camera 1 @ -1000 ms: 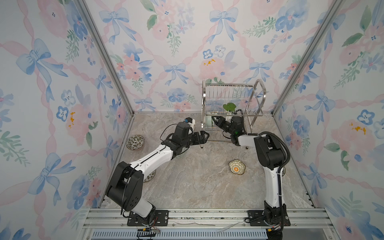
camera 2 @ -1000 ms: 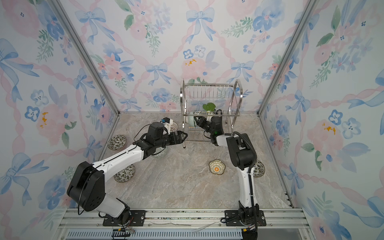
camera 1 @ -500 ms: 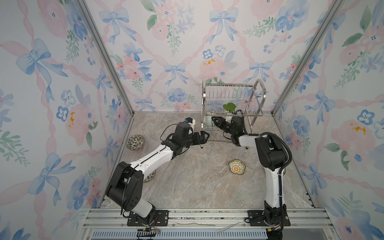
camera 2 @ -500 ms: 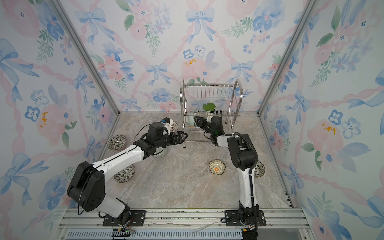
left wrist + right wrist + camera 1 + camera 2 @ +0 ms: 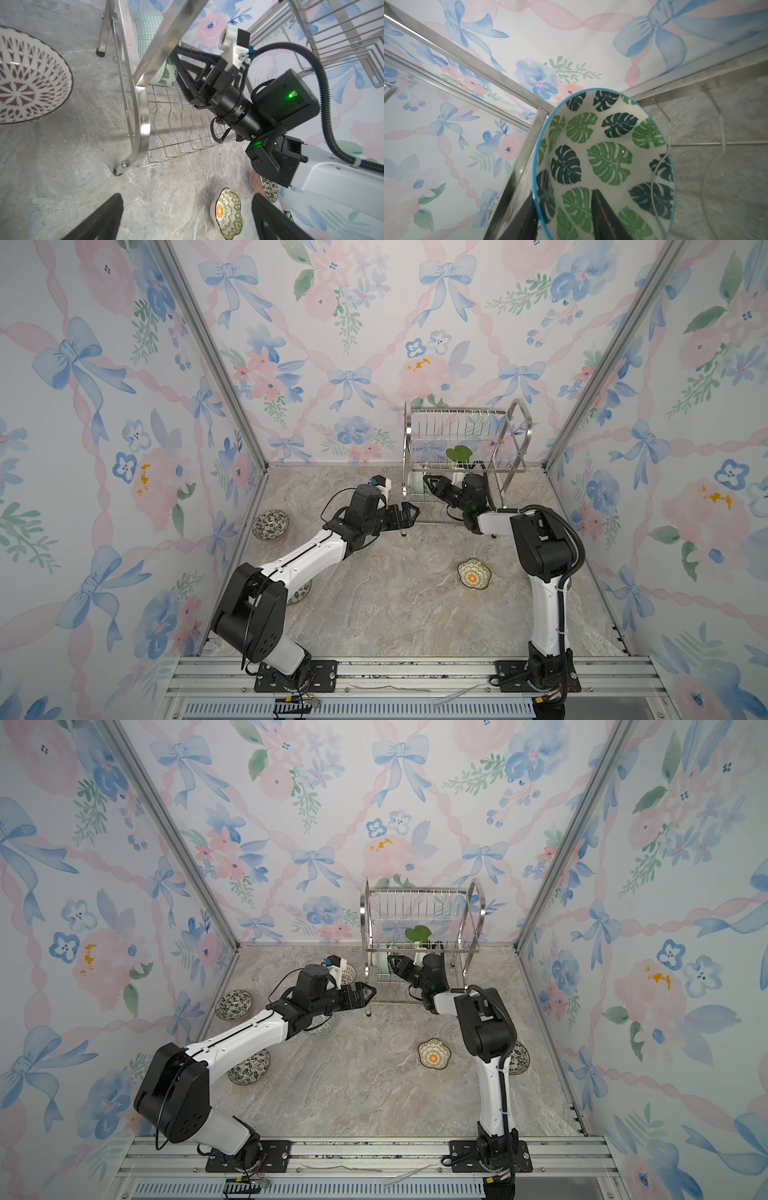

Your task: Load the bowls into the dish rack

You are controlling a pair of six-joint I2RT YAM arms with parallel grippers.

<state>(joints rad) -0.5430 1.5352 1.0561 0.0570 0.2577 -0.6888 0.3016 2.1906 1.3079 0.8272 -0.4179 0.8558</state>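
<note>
On the marble tabletop (image 5: 395, 605), at one o'clock, we saw the leaf bowl (image 5: 608, 162) on edge in the lower tier of the dish rack (image 5: 407, 435), its rim between the fingers of the right gripper (image 5: 429, 482), whether pinched we could not tell, while the left gripper (image 5: 411, 516) gaped wide at the rack's eight o'clock.
</note>
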